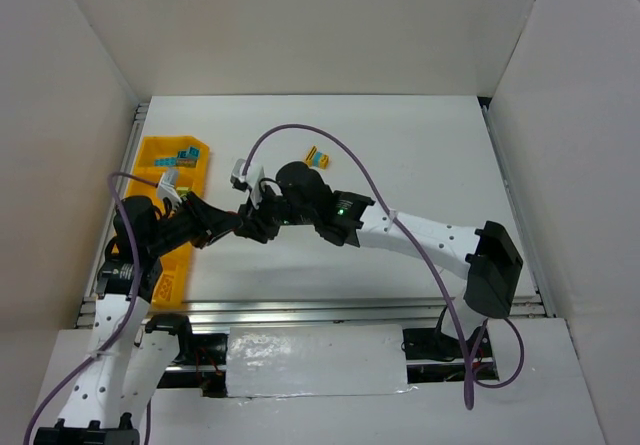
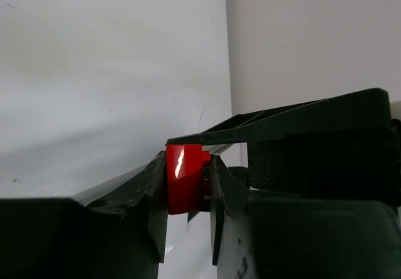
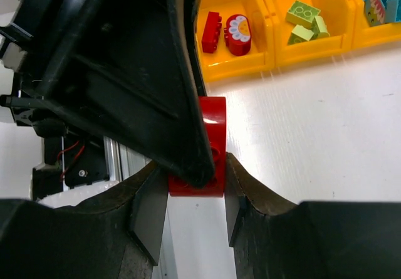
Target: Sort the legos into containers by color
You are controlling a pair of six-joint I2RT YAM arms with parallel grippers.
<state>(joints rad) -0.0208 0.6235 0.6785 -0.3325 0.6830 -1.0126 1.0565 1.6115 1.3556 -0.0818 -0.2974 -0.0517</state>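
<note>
**A:** Between the right gripper's (image 3: 195, 185) jaws, what's clamped?

**B:** A red brick (image 3: 212, 119), pinched tight. The left gripper (image 2: 187, 185) bites the same brick, jaws closed on it: a handover or a pull-apart, I'd judge.

**A:** And beyond?

**B:** Ahead sits the yellow bin tray (image 3: 241, 66). Its nearest compartment holds red pieces (image 3: 213, 31), so this brick likely belongs there.

held brick (image 3: 213, 117) — red | tray (image 3: 241, 69) — yellow-orange | in it: red bricks (image 3: 211, 32), pale green bricks (image 3: 302, 14), teal-blue bricks (image 3: 374, 4)

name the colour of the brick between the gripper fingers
Red brick, clearest in the right wrist view.
</note>
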